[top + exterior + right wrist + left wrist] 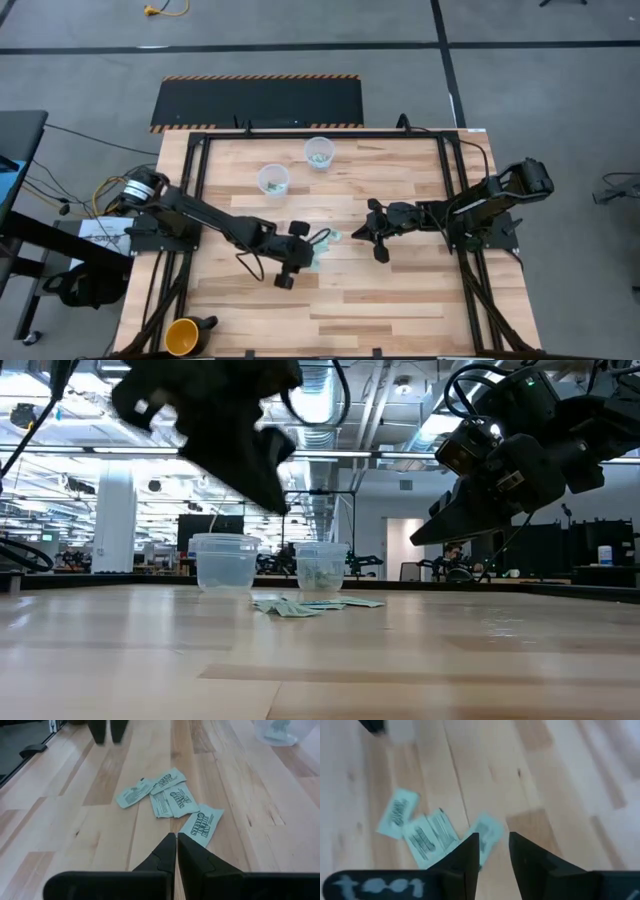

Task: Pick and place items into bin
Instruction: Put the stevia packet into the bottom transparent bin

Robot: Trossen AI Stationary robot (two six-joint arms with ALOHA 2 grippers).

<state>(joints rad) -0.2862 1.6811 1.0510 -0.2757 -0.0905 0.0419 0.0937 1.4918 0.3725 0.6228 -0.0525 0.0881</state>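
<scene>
Several mint-green and white packets point(172, 800) lie flat in a small cluster on the wooden table point(400, 300), near its middle point(328, 240). My left gripper point(494, 851) hangs above the cluster's left edge, raised off the table point(262, 475), its fingers open by a narrow gap. Several packets show just beyond its fingertips. My right gripper point(176, 845) is shut and points at the cluster from the right point(358, 233), also off the table point(440, 530).
Two clear plastic cups stand beyond the cluster toward the far edge point(272, 180) point(319, 152); the farther one holds some packets point(322, 570). A yellow mug point(183, 335) sits at the near left corner. A black frame point(330, 132) borders the table.
</scene>
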